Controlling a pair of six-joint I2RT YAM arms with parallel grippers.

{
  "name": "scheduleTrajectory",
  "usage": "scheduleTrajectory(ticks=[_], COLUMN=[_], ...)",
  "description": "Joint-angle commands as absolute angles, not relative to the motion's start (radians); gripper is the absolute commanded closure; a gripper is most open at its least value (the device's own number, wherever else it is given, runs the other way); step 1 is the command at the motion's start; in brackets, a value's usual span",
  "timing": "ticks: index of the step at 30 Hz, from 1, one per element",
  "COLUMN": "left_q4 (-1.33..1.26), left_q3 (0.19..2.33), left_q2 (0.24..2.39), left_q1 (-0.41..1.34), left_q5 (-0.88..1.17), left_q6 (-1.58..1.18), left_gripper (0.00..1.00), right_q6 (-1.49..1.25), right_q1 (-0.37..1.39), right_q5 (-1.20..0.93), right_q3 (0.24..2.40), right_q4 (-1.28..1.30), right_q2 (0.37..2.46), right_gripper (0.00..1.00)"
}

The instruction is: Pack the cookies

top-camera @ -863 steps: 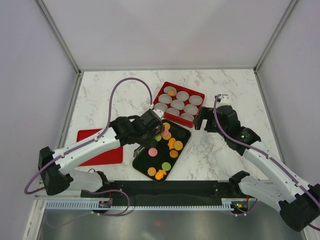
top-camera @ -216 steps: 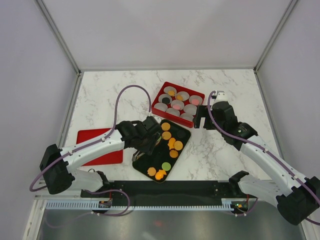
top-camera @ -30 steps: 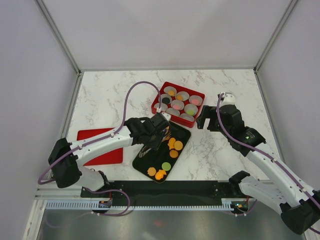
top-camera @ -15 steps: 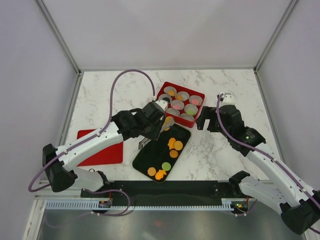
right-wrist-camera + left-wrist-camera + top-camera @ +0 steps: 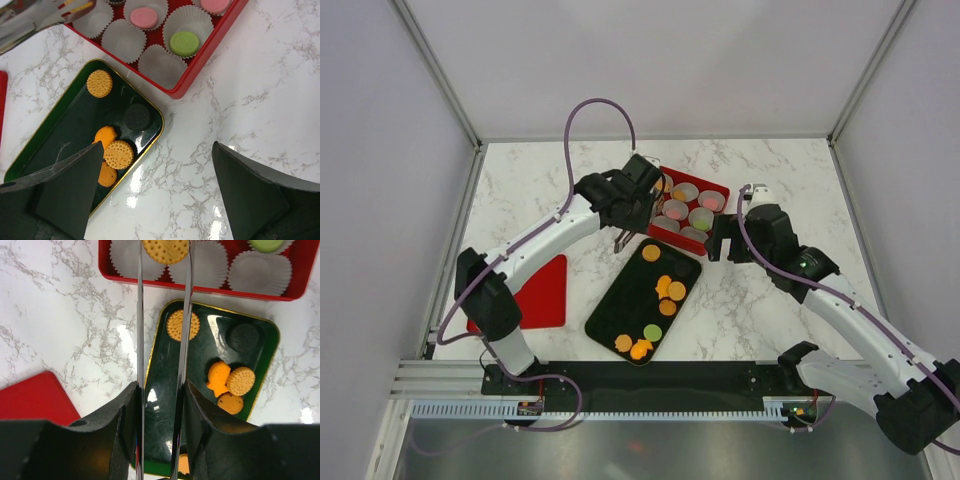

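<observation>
Cookie (image 5: 167, 251) clamped btwn left end effector (image 5: 164, 244) tips over red box (image 5: 200, 290); right end effector (image 5: 157, 147) wide apart.

left arm (image 5: 545, 240): stretched far forward | left claw (image 5: 164, 254): pinching a cookie (image 5: 166, 247) | right arm (image 5: 840, 308): bent | right claw (image 5: 157, 147): spread wide, empty

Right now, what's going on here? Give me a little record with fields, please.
left gripper: shut on an orange round cookie, above the red box
right gripper: open, empty, above the marble table
red box: white paper cups; pink cookie and green cookie visible
dark tray: orange cookies, one dark cookie
</observation>
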State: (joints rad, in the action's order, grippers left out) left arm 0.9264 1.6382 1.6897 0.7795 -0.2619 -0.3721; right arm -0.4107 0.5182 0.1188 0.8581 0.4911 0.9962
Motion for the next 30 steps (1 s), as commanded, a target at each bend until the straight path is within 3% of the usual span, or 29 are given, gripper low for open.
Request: scheduleTrajectory(ticks=[1, 17, 30], left_q4=[0.936, 0.899, 0.899], left_q3=[1.678, 1.661, 1.626], left_q2=[1.718, 1.801, 1.770], left_q1=[0.743, 0.667, 0.667], left_q5=[-0.293, -0.275, -0.273], left_q6=[-0.331, -0.295, -0.288], left_gripper=[0.64, 0.64, 0.57], right_q6=[-0.396, -0.388, -0.390], right_q1=[0.514, 0.514, 0.511], right_q5=[0.084, 0.086, 0.095], right_q3=[0.867, 0.856, 0.853], right_q4=[0.431, 0.423, 0.426], right_q2=[0.974, 0.973, 0.963], right_gripper=[0.02, 0.02, 0.02])
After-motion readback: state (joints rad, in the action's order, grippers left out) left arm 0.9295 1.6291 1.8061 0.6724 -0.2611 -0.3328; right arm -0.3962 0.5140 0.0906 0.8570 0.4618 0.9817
